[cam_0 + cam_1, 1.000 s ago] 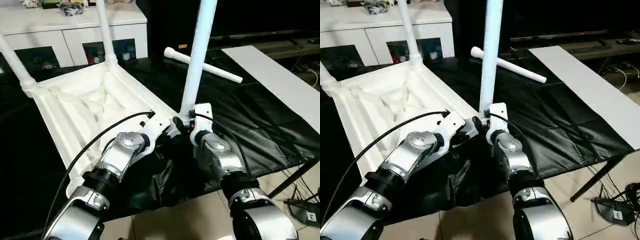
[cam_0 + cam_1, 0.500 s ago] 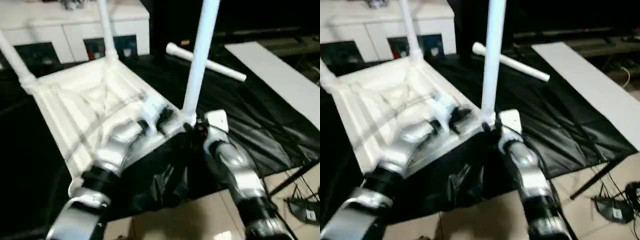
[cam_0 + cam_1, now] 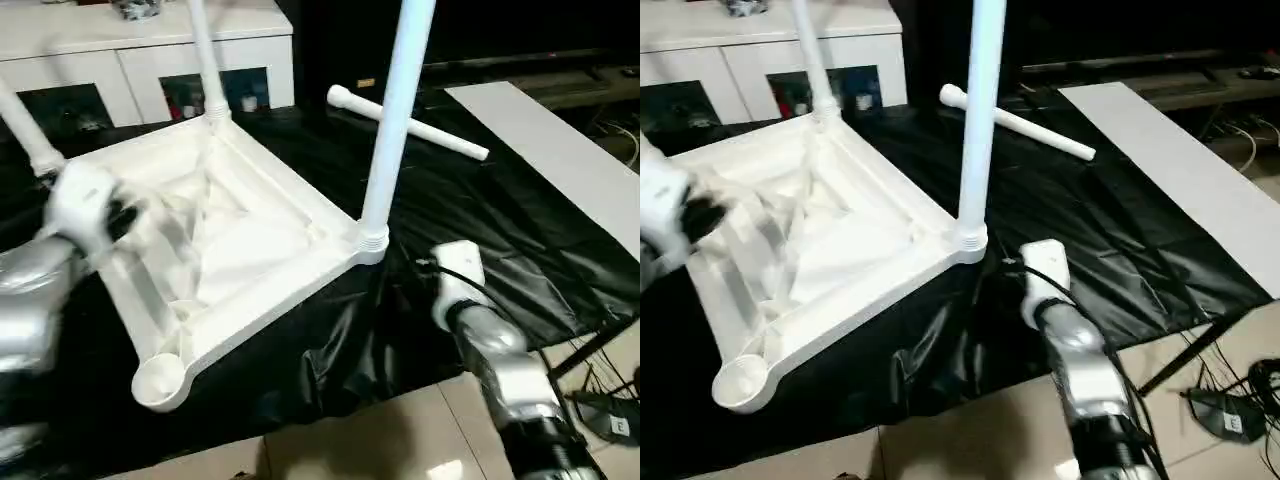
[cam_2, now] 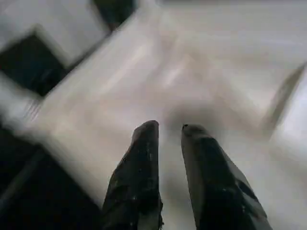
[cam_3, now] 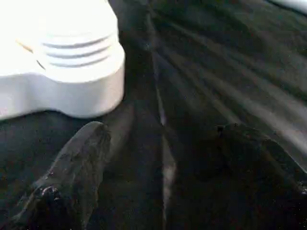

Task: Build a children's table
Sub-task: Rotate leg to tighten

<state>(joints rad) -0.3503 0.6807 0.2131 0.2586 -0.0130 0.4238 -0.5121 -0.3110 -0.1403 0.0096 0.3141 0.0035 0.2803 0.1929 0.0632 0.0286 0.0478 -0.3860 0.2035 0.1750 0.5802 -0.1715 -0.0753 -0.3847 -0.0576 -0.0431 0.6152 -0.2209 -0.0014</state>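
Children's table (image 3: 240,240) upside-down, just beside the empty, wide-spread right end effector (image 5: 163,143)

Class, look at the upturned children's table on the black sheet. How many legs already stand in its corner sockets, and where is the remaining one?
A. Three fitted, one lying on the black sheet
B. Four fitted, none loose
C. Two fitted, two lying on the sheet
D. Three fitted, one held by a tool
A. Three legs rise from the table top, its near corner socket is empty, and one loose leg lies on the black sheet.
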